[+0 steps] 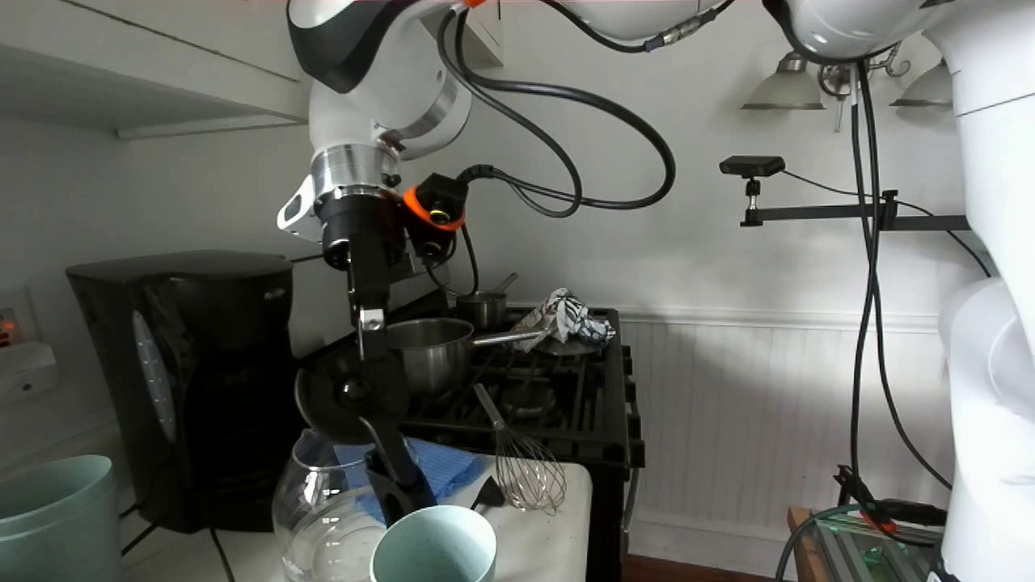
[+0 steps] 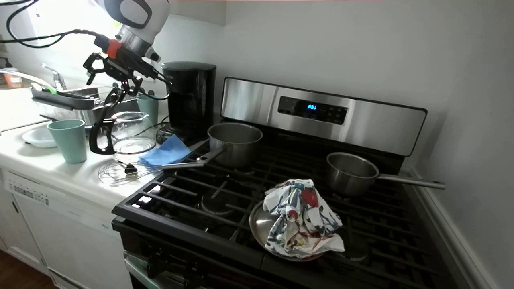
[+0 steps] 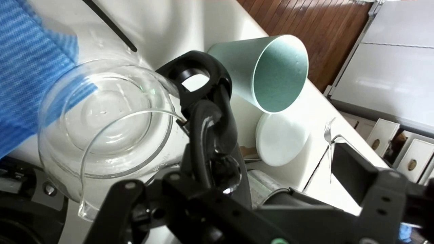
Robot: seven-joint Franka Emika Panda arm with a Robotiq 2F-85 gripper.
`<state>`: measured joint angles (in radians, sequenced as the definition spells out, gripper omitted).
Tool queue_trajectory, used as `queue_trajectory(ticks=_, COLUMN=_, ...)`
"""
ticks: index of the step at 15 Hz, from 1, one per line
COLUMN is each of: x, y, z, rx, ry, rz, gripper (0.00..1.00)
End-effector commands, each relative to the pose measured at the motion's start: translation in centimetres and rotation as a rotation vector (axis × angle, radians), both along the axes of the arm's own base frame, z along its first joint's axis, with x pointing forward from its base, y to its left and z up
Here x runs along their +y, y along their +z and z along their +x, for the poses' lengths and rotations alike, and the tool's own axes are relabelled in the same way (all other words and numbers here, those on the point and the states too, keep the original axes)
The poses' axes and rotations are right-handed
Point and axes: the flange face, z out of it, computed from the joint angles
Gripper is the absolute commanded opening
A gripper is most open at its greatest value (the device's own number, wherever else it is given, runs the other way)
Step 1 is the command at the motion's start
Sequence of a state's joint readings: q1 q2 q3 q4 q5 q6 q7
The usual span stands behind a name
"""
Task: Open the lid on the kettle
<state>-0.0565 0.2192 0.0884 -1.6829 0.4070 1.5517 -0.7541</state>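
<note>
The kettle is a clear glass pot with a dark handle, standing on the counter; it also shows in an exterior view and in the wrist view. Its dark lid stands raised, roughly upright above the handle side, and the glass mouth is uncovered. The lid also shows in an exterior view and nearly edge-on in the wrist view. My gripper is wide open above the handle, with one finger close beside the lid; contact is unclear. It also shows in an exterior view.
A mint cup stands near the handle. A black coffee machine is behind the kettle. A blue cloth, a whisk and a saucepan on the stove are close. A dish rack stands beyond the cups.
</note>
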Motion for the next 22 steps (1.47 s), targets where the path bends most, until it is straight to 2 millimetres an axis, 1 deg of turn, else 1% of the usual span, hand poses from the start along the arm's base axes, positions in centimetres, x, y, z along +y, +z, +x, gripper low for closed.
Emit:
queue_trajectory(ticks=1, x=0.9, y=1.1, z=-0.7, rx=-0.012, ry=0.041, rz=0.029, gripper=1.00)
queue_trajectory(ticks=5, x=1.9, y=1.8, z=-1.5, rx=-0.031, ry=0.120, rz=0.042, gripper=1.00)
queue_trajectory(ticks=9, x=2.6, y=2.3, z=-2.6, rx=-0.004, ry=0.181, rz=0.048, gripper=1.00)
queue_trajectory(ticks=22, x=3.8, y=2.7, z=-3.9, rx=0.056, ry=0.264, rz=0.072, gripper=1.00)
